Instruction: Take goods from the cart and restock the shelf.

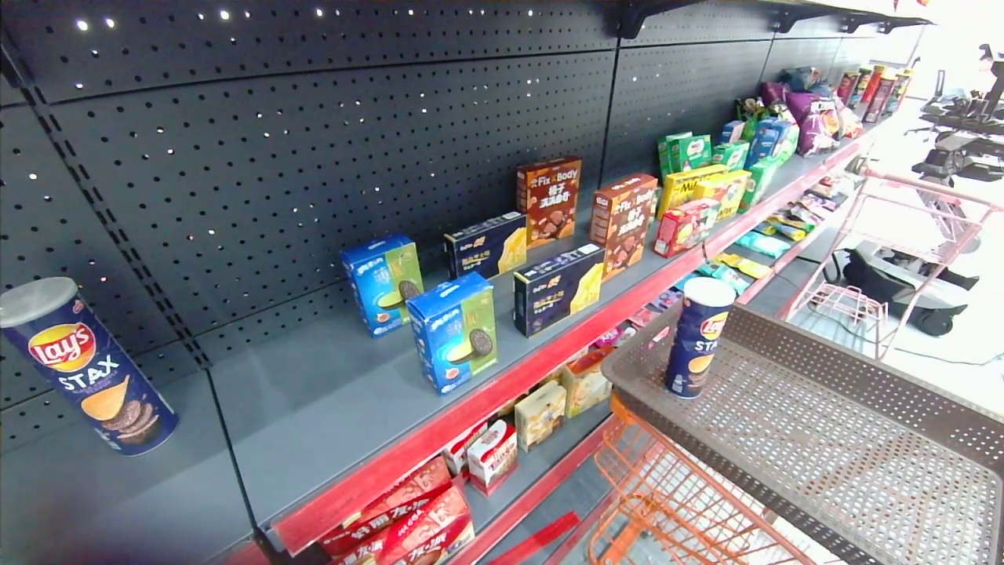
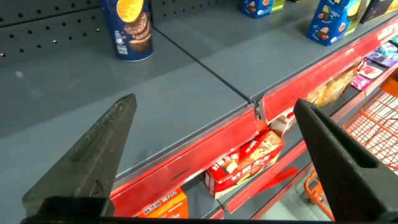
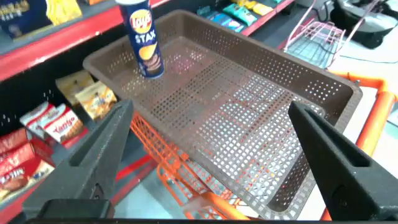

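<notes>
Chip can (image 1: 696, 337), the one waiting to be shelved, stands upright in the corner of the brown tray (image 1: 823, 439) closest to the shelf (image 1: 329, 408). The tray sits on top of the orange cart (image 1: 667, 502). That spot probably serves two ends: it keeps the carry to the shelf short, and it leaves the can's round sides free for fingers to close around. The can is a slim, dark blue tube with a pale flat lid, a red and yellow badge near the top, and a picture of chips and dark biscuits lower down. It looks stiff enough to take a firm squeeze. The right gripper (image 3: 210, 107) hangs above the tray with its two fingers spread wide and nothing between them, and the can is well apart from it at the tray's far corner. It seems poised for the pick, not yet committed to it. A matching can (image 1: 86, 369) stands on its base on the shelf, close to the black pegboard back. The grey stretch between it and the blue boxes (image 1: 453, 329) looks like the place meant for the next one. The left gripper (image 2: 214, 102) hangs over the shelf's red front edge (image 2: 205, 143), fingers also wide apart and holding nothing. By this reading one can is placed and one is left to move.
</notes>
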### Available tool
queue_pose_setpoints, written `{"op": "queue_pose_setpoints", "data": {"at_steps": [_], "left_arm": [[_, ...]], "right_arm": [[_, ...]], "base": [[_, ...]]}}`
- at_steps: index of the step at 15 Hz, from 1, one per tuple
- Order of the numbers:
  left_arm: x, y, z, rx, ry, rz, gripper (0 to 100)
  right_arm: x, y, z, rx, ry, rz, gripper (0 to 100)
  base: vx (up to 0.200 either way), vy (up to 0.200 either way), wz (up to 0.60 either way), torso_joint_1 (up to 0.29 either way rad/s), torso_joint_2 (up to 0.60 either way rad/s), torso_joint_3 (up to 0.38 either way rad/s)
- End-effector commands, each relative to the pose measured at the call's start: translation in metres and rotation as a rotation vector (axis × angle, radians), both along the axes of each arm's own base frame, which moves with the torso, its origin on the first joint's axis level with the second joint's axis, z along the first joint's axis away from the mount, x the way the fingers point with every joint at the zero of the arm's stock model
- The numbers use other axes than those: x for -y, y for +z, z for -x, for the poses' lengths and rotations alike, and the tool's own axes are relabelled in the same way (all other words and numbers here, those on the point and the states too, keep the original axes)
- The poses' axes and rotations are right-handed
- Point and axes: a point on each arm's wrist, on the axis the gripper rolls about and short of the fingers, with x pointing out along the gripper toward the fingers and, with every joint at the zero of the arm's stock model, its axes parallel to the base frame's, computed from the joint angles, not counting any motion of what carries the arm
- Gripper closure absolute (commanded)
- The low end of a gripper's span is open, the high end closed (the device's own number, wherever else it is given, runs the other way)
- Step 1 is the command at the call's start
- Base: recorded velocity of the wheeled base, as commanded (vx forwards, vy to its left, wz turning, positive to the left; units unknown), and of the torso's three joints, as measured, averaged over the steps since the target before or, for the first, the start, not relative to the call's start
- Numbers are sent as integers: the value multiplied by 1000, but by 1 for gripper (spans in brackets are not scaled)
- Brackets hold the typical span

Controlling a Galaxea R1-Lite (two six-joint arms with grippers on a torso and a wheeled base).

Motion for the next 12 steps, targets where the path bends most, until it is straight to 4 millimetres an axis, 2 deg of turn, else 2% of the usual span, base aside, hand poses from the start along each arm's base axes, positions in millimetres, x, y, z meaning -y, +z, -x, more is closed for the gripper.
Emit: {"op": "queue_pose_setpoints", "data": {"at_steps": [1,3,5,8,10,11,12], "left_arm": [[0,0,0,0,1,0,0],[0,0,0,0,1,0,0],[0,0,0,0,1,0,0],[0,0,0,0,1,0,0],[0,0,0,0,1,0,0],[0,0,0,-1,1,0,0],[0,0,0,-1,1,0,0]], "right_arm": [[0,1,-3,-20,4,15,0],[0,6,-1,-77,20,18,0],[-1,6,-8,-129,71,22,0],[0,10,-16,-168,10,14,0],[0,13,-33,-240,-23,22,0],[0,21,-57,-305,-49,38,0],[0,26,-68,-317,-48,40,0]], "base": [[0,0,0,0,0,0],[0,0,0,0,0,0],[0,0,0,0,0,0],[0,0,0,0,0,0],[0,0,0,0,0,0],[0,0,0,0,0,0],[0,0,0,0,0,0]]}}
